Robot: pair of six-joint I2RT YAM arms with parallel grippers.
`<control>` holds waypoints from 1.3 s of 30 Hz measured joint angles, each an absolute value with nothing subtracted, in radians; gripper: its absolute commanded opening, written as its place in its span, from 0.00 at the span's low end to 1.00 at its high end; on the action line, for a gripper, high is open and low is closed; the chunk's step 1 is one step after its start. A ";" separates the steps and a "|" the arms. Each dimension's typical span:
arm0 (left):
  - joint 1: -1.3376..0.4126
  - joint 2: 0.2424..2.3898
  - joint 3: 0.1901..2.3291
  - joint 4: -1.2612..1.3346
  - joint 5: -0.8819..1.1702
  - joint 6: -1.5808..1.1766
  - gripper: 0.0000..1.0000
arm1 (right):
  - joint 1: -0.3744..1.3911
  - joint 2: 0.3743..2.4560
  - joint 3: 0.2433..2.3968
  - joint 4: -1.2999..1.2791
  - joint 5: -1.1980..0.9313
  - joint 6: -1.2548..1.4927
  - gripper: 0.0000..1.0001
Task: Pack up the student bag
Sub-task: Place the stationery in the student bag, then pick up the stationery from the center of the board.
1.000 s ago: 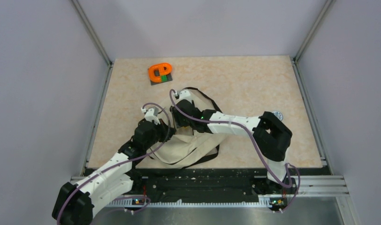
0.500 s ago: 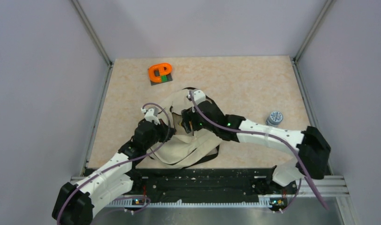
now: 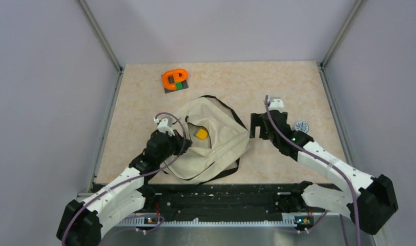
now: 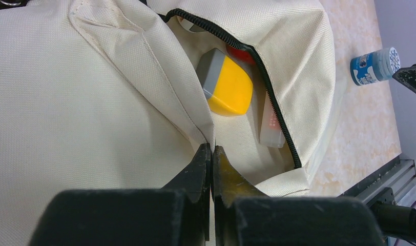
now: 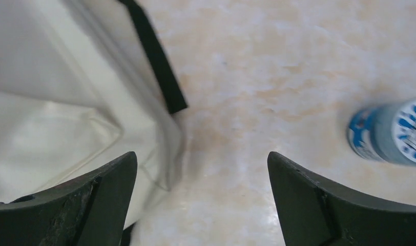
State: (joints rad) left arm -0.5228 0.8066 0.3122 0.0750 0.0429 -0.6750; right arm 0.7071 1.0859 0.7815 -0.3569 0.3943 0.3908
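Note:
The beige student bag (image 3: 216, 146) lies in the middle of the table with its zipper mouth open. A yellow and grey block (image 3: 201, 134) shows inside it, and in the left wrist view (image 4: 229, 84) it lies beside a red thing and a pale translucent box (image 4: 271, 123). My left gripper (image 3: 184, 143) is shut on the bag's fabric edge (image 4: 212, 148) at the opening. My right gripper (image 3: 260, 127) is open and empty, just right of the bag, over the bare table (image 5: 201, 164). A blue and white bottle (image 3: 301, 126) stands to its right, also in the right wrist view (image 5: 390, 130).
An orange tape dispenser on a grey pad (image 3: 174, 79) sits at the far left of the table. A black strap (image 5: 154, 56) of the bag lies on the table. Frame posts and walls close in both sides.
My right arm has pulled out of the bag's opening and swung right, empty and open. The bag mouth now shows the yellow block inside. The left gripper has held still.

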 measured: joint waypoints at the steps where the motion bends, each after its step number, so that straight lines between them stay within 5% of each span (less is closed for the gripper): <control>1: -0.523 0.807 0.312 0.075 0.043 -0.675 0.00 | 0.666 1.060 0.755 -0.367 0.402 0.397 0.99; 17: -0.523 0.808 0.312 0.075 0.044 -0.667 0.00 | 0.072 1.051 0.682 -0.327 0.557 0.402 0.99; 29: -0.523 0.807 0.312 0.075 0.046 -0.655 0.00 | 0.023 1.246 0.682 -0.265 0.430 0.385 0.96; 39: -0.522 0.794 0.312 0.074 0.046 -0.652 0.00 | 0.022 1.335 0.682 -0.250 0.390 0.396 0.77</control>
